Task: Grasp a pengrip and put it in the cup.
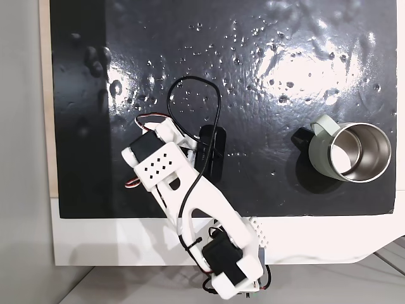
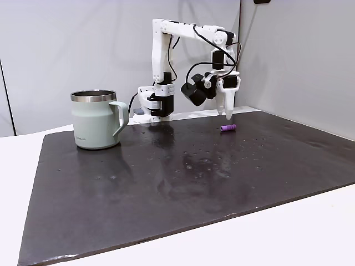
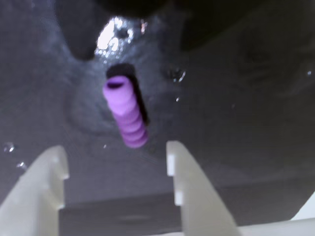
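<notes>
Glossy black matting (image 2: 166, 183) covers the table, dimpled and glaring under the lights, with pale walls behind it in a fixed view. That side-on view shows the pengrip (image 2: 228, 128) as a small purple cylinder lying on the mat at center right, just below my gripper (image 2: 228, 113), which hangs above it without touching; the top-down fixed view hides it under my arm (image 1: 190, 202). The cup (image 1: 349, 152), sage green with a shiny steel inside, stands upright at the right of the top-down view, well apart from me. From my wrist, the pengrip (image 3: 125, 118) is ribbed, light purple and hollow-ended, lying just ahead of my fingers (image 3: 47, 177), my jaws half open and holding nothing.
</notes>
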{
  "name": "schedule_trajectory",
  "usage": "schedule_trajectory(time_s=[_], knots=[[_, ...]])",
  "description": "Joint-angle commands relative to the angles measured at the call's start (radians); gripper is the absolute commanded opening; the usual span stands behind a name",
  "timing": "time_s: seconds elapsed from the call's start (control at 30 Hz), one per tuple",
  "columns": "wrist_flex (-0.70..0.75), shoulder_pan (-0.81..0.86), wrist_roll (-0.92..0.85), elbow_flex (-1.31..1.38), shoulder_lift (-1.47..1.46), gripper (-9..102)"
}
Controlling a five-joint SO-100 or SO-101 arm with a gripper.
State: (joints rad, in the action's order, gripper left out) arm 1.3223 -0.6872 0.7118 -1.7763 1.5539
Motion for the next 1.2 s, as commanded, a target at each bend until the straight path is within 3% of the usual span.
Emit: schedule_trajectory(time_s=[0.0,0.67,1.17], knots=[[-0.021,-0.003,0.014,0.103,-0.023,20],[-0.021,-0.003,0.002,0.195,-0.253,20],[-0.031,0.003,-0.028,0.253,-0.325,0]])
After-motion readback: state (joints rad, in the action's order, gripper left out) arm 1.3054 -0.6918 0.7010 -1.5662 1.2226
